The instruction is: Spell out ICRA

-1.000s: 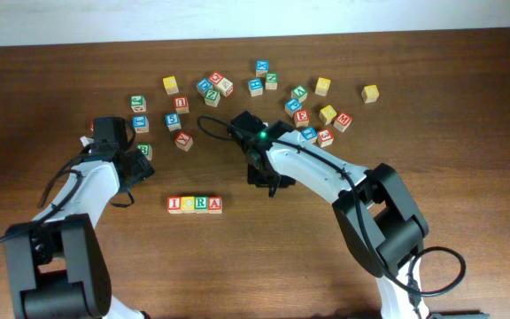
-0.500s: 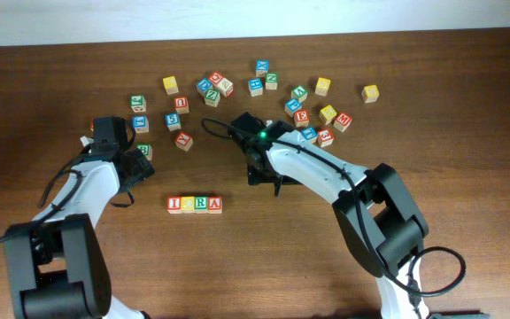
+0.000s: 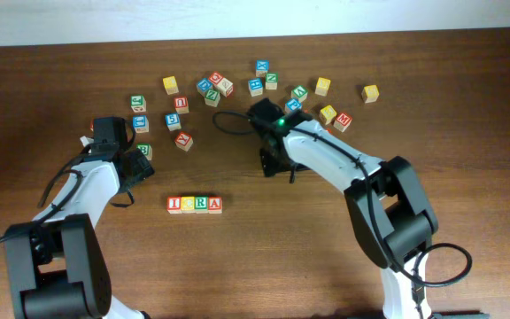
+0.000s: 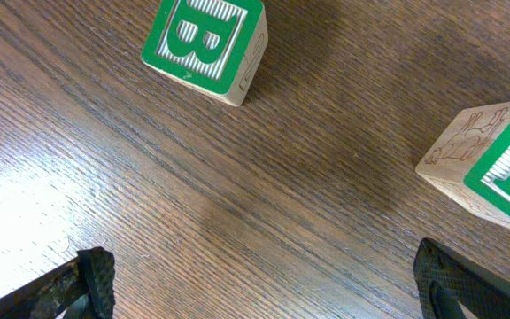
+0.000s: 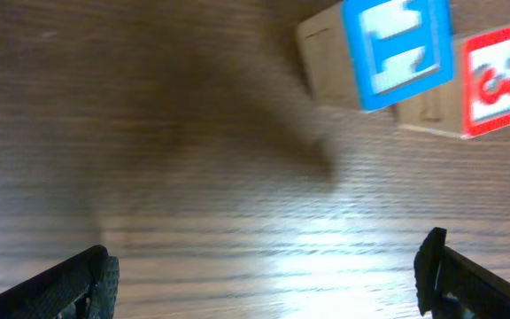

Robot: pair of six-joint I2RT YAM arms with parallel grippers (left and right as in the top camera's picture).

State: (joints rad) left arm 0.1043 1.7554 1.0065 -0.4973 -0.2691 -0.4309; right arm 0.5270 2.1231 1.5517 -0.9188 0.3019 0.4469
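The ICRA row is lying on the table, near the front and between the two arms. Its four cubes are sitting side by side and touching: the I cube at the left end, then the yellow cube, the R cube, and the A cube at the right end. Nothing is gripping them, and both grippers are standing well apart from the row.

The left gripper is hovering over bare wood behind and to the left of the row, its jaws spread wide and holding nothing. In its wrist view the fingertips are showing only at the lower corners. A green B cube is lying ahead of them and a second green cube is sitting off to the right. The fingers are touching neither.

The right gripper is hanging above the table behind and to the right of the row, between it and the loose cubes scattered along the far side. Its jaws are released too, wide apart and empty. Its wrist view is blurring, yet a blue cube and a red 3 cube are showing beyond the fingers, pressed against each other and clear of the gripper.
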